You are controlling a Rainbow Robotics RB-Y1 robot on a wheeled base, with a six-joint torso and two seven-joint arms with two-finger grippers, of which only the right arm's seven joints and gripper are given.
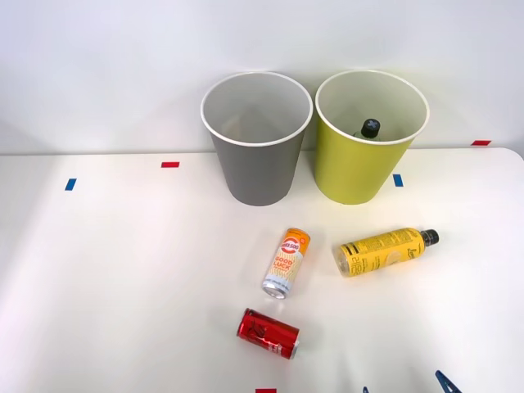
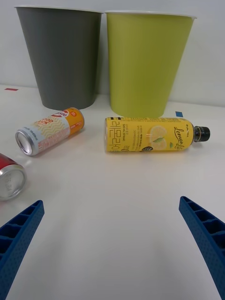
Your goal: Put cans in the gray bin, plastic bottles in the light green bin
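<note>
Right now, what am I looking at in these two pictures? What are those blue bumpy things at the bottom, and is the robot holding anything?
These are two cameras on one robot. The front view looks down at a white table from above the robot's arms. The other camera sits on the robot's right wrist, low and close to the table.

The blue bumpy things are the two fingers of the right gripper, the robot's hand. They are spread wide apart and hold nothing.

At the back stand a gray bin and a light green bin. A bottle's black cap peeks out inside the green one.

Lying on the table are an orange-and-white can, a red can and a yellow bottle.

The cans go in the gray bin and bottles in the green one.
</note>
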